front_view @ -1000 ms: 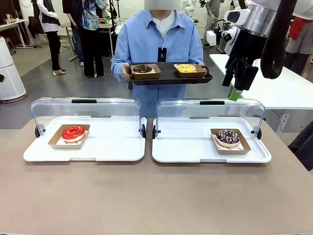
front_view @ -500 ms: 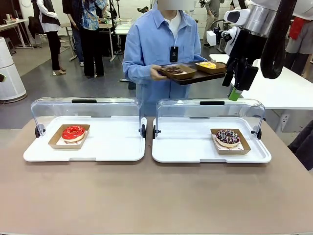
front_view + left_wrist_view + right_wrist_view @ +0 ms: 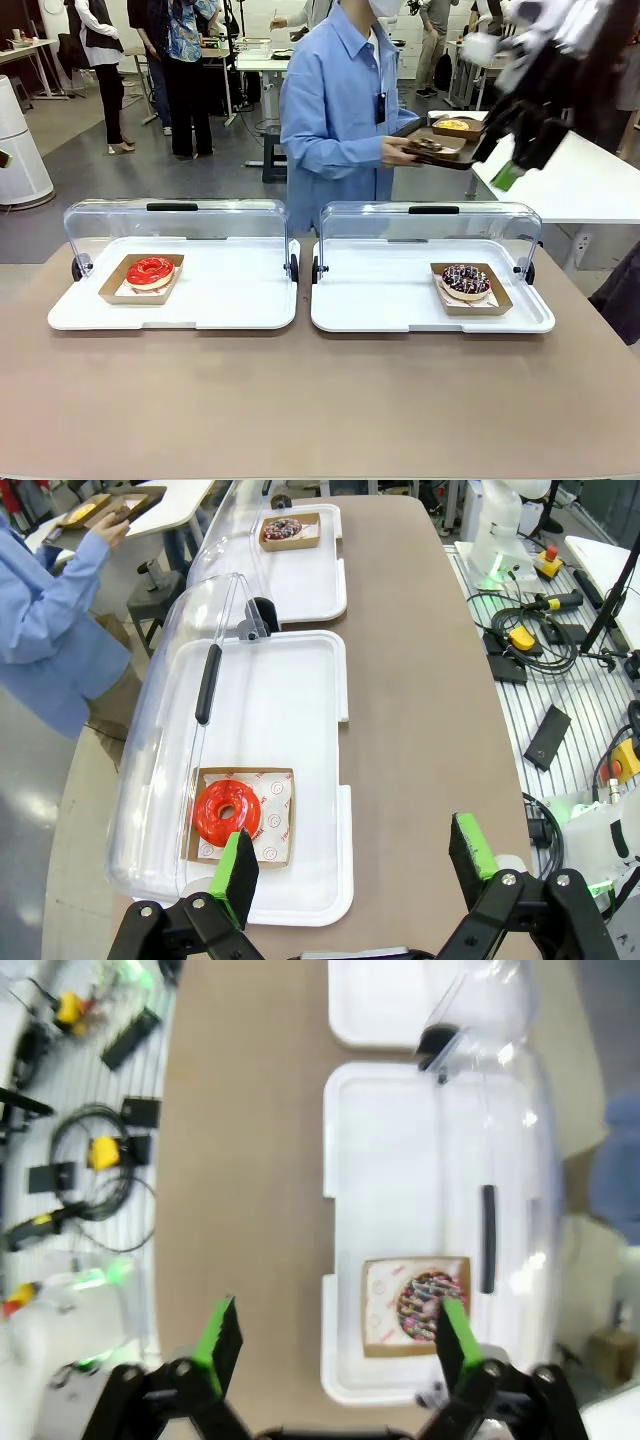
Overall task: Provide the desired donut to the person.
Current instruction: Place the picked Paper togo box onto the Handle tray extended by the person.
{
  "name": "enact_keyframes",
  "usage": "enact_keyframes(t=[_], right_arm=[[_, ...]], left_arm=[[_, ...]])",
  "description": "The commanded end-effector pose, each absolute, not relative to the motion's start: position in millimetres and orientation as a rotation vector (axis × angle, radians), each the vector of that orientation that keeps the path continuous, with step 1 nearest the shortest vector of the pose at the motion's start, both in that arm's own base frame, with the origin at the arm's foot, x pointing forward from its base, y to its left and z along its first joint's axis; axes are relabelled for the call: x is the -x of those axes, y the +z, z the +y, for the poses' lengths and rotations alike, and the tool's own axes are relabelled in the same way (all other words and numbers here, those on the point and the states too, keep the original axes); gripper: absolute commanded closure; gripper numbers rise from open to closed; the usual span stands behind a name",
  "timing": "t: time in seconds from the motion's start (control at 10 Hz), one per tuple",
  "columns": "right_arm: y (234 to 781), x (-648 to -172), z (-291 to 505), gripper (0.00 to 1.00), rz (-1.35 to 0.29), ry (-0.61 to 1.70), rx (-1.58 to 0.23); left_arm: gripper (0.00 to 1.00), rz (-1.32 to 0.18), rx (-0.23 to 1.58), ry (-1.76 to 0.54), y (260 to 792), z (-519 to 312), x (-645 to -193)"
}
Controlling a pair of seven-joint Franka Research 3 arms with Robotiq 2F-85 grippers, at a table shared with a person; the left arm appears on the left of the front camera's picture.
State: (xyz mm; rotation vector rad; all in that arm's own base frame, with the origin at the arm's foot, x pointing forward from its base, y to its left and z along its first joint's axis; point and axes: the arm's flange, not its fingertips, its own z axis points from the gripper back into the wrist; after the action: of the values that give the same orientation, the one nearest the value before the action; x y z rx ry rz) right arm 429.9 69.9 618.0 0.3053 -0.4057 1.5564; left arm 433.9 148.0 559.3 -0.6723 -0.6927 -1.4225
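A brown table (image 3: 300, 400) carries two white trays (image 3: 230, 300) side by side, each under a clear hinged cover (image 3: 170, 222) with a black handle (image 3: 172, 207) – the covers stand tipped back toward the far edge. Beyond the table, a few bystanders (image 3: 185, 60) stand by desks in the back of the room. A white rounded unit (image 3: 18, 140) sits on the floor at far left. From the left wrist view, cables (image 3: 520, 640) and small yellow devices (image 3: 522, 637) – controllers, perhaps, too small to tell – lie on a ribbed grey surface (image 3: 570, 720) beside the table.
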Motion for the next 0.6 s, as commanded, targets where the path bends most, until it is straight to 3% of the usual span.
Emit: enact_keyframes(t=[0.0,0.2,0.5], right_arm=[[604,-427,7,0.00,-0.659,1.624,-0.484],[581,-437,-31,0.00,-0.901,1.603,-0.628],[555,-426,-73,0.00,-1.011,1.399,-0.739]], left_arm=[[0.00,-0.705,0.673,-1.415,561,147,-433],[0.00,-0.705,0.673,-1.415,561,147,-433],[0.00,-0.705,0.673,-1.415,561,147,-433]])
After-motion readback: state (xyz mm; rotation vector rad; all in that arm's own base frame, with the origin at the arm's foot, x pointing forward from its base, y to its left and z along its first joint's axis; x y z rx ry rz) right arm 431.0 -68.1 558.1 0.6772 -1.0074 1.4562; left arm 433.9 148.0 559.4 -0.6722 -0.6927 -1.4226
